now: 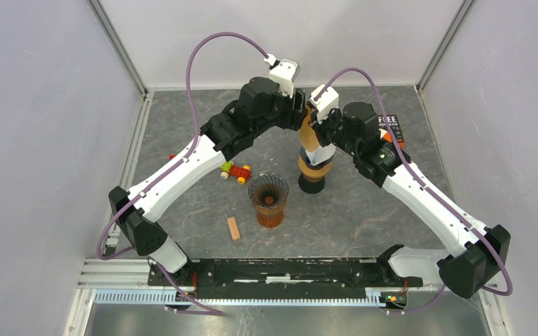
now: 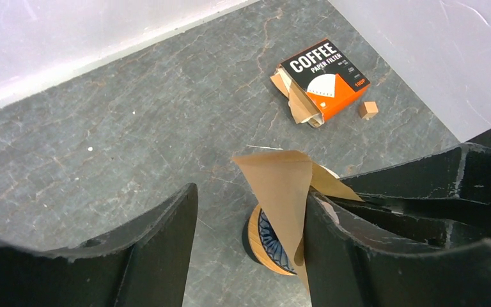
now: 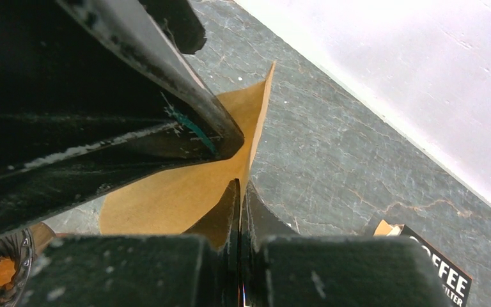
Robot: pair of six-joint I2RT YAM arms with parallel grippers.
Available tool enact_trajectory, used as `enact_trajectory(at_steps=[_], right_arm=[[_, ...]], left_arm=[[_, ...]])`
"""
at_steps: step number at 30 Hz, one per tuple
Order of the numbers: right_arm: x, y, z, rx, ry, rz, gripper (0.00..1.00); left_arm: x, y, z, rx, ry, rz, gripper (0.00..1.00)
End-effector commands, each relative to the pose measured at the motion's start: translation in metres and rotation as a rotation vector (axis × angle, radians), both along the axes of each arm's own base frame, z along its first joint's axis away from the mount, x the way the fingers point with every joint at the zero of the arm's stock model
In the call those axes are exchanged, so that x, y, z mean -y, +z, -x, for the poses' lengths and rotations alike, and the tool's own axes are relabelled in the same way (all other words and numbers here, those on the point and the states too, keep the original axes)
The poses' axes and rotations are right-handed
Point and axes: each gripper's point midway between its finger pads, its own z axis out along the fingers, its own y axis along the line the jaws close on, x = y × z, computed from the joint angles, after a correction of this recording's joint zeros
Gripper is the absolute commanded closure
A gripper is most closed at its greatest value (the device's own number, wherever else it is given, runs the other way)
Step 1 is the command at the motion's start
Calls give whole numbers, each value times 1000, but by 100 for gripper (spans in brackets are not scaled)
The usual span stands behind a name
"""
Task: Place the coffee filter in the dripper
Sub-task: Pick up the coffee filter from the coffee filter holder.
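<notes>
A brown paper coffee filter (image 1: pixel 311 136) hangs in the air at the back centre, between my two grippers. My right gripper (image 3: pixel 243 185) is shut on its edge, with the sheet (image 3: pixel 166 198) spreading to the left. My left gripper (image 2: pixel 250 192) is open; the filter (image 2: pixel 281 185) lies against its right finger (image 2: pixel 332 243), with a wide gap to the other finger. The amber ribbed glass dripper (image 1: pixel 268 198) stands on the table, nearer and to the left of the filter. It also shows in the right wrist view (image 3: pixel 0 268).
A wood-banded cup with a blue pattern inside (image 2: pixel 272 240) stands on a black base right below the filter (image 1: pixel 312 175). The orange and black filter box (image 2: pixel 326 77) and a small wooden cube (image 2: pixel 367 110) lie at the back right. A toy car (image 1: pixel 236 171) and a wooden stick (image 1: pixel 233 228) lie near the dripper.
</notes>
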Motion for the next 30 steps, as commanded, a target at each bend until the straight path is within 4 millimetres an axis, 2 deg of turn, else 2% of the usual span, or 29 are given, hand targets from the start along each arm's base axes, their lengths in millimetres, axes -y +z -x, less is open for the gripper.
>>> enact_trajectory(at_steps=[1,9,22,30], right_arm=[[-7,26,5,51,34,-66,100],[-9,25,10,54,57,-71,100],[-15,23,23,58,155,-73,100],[-17,23,29,57,197,-84,100]], left_arm=[[5,17,0,128,-73,-39,34],[0,21,4,250,-144,-129,33],[4,32,21,374,-304,-194,31],[9,23,35,397,-427,-255,30]])
